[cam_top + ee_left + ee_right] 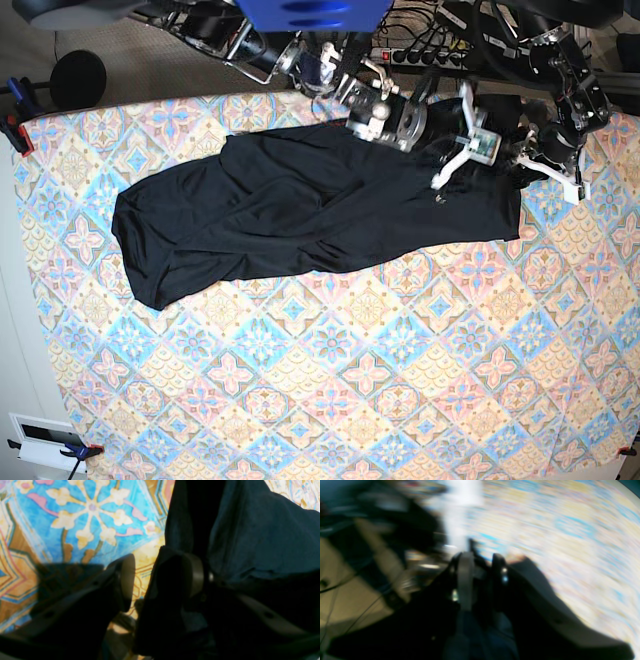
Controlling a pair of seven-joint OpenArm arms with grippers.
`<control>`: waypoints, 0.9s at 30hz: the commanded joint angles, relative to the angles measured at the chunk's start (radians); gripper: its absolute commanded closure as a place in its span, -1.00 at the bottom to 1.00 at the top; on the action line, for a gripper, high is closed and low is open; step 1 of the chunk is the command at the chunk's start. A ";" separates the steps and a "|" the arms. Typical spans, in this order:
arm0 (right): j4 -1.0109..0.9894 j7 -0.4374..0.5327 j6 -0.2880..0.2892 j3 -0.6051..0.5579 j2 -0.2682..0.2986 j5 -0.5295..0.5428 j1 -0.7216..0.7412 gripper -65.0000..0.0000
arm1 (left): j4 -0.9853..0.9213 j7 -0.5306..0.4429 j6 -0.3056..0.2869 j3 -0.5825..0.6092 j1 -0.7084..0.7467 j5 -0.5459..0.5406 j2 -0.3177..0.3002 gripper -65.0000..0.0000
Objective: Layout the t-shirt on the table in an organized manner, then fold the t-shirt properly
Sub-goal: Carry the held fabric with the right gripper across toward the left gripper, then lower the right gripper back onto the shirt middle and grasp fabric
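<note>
The black t-shirt [300,215] lies stretched lengthwise across the far half of the patterned surface [330,380]. The left hand [160,576], fingers apart, has cloth draped over one finger; whether it grips, I cannot tell. The blurred right hand [481,576] cannot be judged either.

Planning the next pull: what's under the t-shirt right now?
Only the patterned table shows around the black t-shirt. Whatever lies beneath the fabric is covered, and both end effectors hide its right end.
</note>
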 commanded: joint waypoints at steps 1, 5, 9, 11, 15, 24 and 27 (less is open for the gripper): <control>0.022 0.028 -0.018 -0.024 -0.021 0.004 0.003 0.49 | 0.011 -0.004 0.000 -0.002 -0.002 -0.001 -0.015 0.09; 0.022 0.033 -0.018 -0.072 -0.021 0.004 0.003 0.41 | 0.011 -0.004 0.000 -0.002 -0.002 -0.001 -0.015 0.09; 0.024 0.035 -0.018 -0.046 -0.021 0.004 0.003 0.40 | 0.010 -0.004 0.000 -0.005 -0.002 -0.004 -0.015 0.09; 0.032 0.032 -0.018 0.032 -0.021 0.004 0.003 0.40 | 0.010 -0.004 0.000 -0.005 0.003 -0.010 -0.016 0.09; 0.098 0.025 -0.018 0.229 -0.021 0.005 0.003 0.40 | 0.013 -0.003 -0.001 -0.006 0.004 -0.044 -0.016 0.09; 0.227 -0.070 -0.018 0.419 -0.014 0.004 0.001 0.40 | 0.016 0.014 -0.001 -0.006 0.049 -0.271 -0.061 0.09; 0.237 -0.070 -0.018 0.440 0.002 0.004 0.001 0.40 | 0.011 0.075 -0.001 -0.006 0.053 -0.332 -0.089 0.09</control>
